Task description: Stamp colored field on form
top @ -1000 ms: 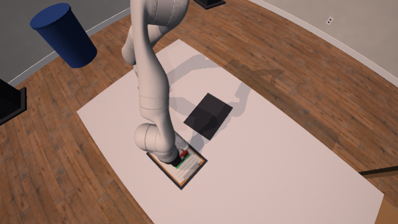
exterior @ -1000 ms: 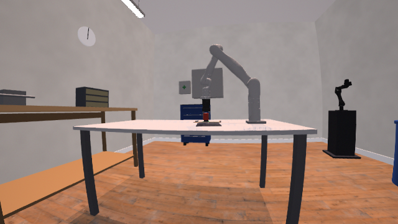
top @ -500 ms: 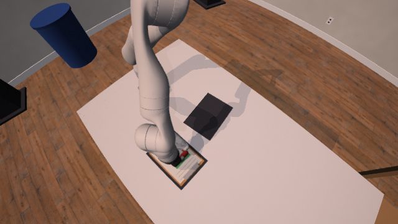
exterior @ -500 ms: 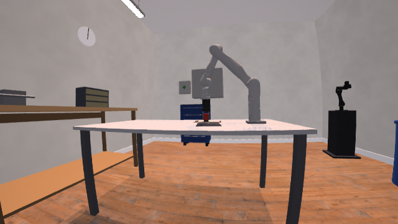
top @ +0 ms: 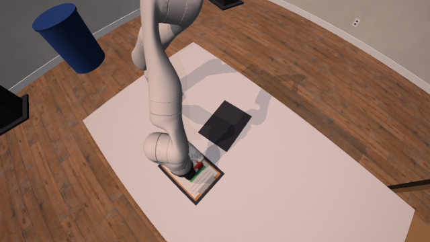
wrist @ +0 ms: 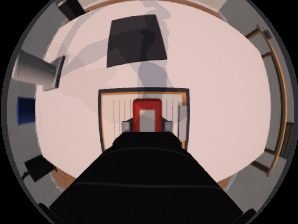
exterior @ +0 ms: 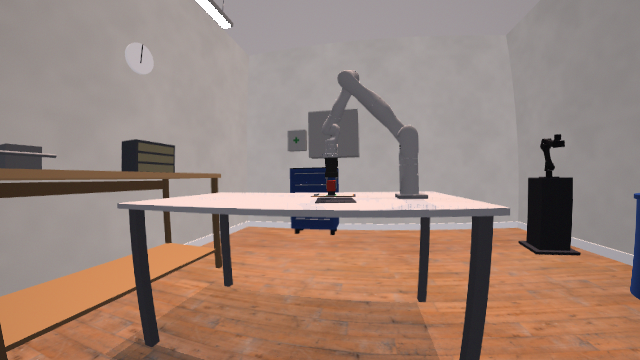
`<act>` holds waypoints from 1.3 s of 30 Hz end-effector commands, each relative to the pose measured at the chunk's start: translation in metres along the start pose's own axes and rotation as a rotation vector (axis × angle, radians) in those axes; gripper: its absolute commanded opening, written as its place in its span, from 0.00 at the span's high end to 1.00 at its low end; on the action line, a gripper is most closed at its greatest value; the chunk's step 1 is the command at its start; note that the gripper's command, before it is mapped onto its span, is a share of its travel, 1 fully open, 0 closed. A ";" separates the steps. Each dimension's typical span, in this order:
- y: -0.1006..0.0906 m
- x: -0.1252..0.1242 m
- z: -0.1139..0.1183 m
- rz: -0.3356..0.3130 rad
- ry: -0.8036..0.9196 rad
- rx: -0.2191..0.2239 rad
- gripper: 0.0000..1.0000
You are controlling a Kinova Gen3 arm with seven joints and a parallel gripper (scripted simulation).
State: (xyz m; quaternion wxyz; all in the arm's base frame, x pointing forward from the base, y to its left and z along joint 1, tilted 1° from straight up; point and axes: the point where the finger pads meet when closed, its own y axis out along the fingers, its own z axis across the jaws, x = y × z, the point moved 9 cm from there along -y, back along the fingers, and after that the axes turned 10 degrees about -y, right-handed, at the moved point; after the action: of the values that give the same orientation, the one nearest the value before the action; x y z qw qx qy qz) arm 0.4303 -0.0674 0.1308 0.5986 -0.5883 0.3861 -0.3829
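Note:
The form [top: 193,178] lies on a dark-framed clipboard near the table's front left; it also shows in the wrist view [wrist: 143,123]. Its green field [top: 198,174] peeks out beside the gripper. My gripper [top: 195,169] is shut on the red stamp [top: 199,165] and holds it upright, down on the green field. In the wrist view the red stamp [wrist: 145,115] sits between my fingers over the form. From the side view the stamp [exterior: 331,186] stands at the form's level under the gripper [exterior: 331,172]. The dark mat [top: 224,125] lies bare behind the form, and it shows in the wrist view [wrist: 137,40].
A blue bin [top: 68,38] stands on the floor far left. A black pedestal [top: 11,109] is at the left edge. The arm's base [exterior: 411,195] stands on the table's far side.

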 end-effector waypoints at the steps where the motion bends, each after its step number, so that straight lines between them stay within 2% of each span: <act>1: -0.008 0.000 -0.001 -0.002 -0.001 0.001 0.41; 8: -0.015 0.000 -0.001 -0.002 -0.001 0.001 0.41; 24: -0.015 0.000 -0.001 -0.002 -0.001 0.001 0.41; 26: -0.020 0.000 -0.001 -0.002 -0.001 0.001 0.41; 32: -0.051 0.000 0.000 -0.002 -0.001 0.001 0.41; 39: -0.053 0.000 0.000 -0.002 -0.001 0.001 0.41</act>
State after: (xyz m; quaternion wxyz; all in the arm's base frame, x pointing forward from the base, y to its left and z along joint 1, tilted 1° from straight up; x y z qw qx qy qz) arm 0.4288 -0.0688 0.1817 0.5973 -0.5893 0.3867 -0.3826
